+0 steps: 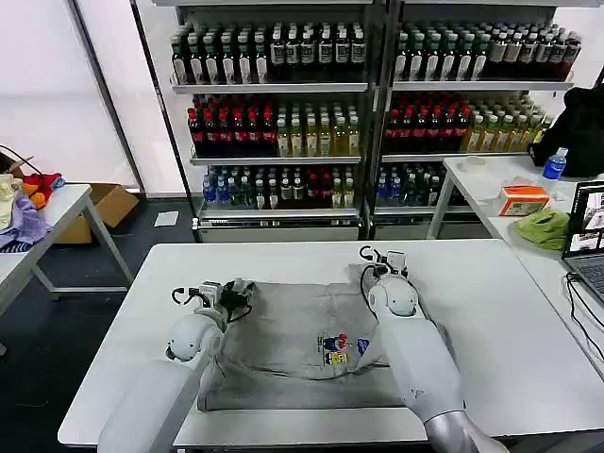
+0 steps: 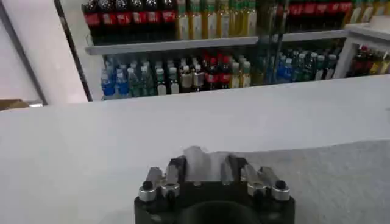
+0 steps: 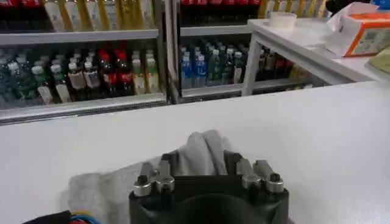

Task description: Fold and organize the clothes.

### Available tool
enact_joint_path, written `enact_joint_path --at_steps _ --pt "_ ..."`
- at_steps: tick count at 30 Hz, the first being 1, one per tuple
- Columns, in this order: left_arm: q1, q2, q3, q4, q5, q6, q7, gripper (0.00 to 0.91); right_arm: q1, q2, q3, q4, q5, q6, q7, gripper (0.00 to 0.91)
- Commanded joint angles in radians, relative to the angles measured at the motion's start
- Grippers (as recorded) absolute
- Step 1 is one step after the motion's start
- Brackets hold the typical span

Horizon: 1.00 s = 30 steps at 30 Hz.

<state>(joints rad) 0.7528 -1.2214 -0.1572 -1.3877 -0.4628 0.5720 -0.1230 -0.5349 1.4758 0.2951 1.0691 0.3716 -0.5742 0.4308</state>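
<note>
Head view: both end effectors pinch the grey shirt (image 1: pixel 302 344); print unreadable.

A mock shop set up as a robot test room. Metal shelving (image 1: pixel 368 123) is standing along the back wall, carrying ranked rows of bottled drinks (image 1: pixel 274 132): dark, red, yellow-green and clear. White work tables (image 1: pixel 283 260) are filling the floor in front. A laptop (image 1: pixel 587 241) and an orange tissue box (image 1: pixel 522 199) are sitting on the side table, and a cardboard box (image 1: pixel 104 209) is lying on the dark floor.
</note>
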Motion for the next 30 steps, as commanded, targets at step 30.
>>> enact_joint_path --at_steps 30 --pt "0.142 0.039 -0.046 -0.273 0.018 -0.116 0.007 0.010 -0.205 -0.054 0.024 0.519 0.053 -0.004 0.011 0.000"
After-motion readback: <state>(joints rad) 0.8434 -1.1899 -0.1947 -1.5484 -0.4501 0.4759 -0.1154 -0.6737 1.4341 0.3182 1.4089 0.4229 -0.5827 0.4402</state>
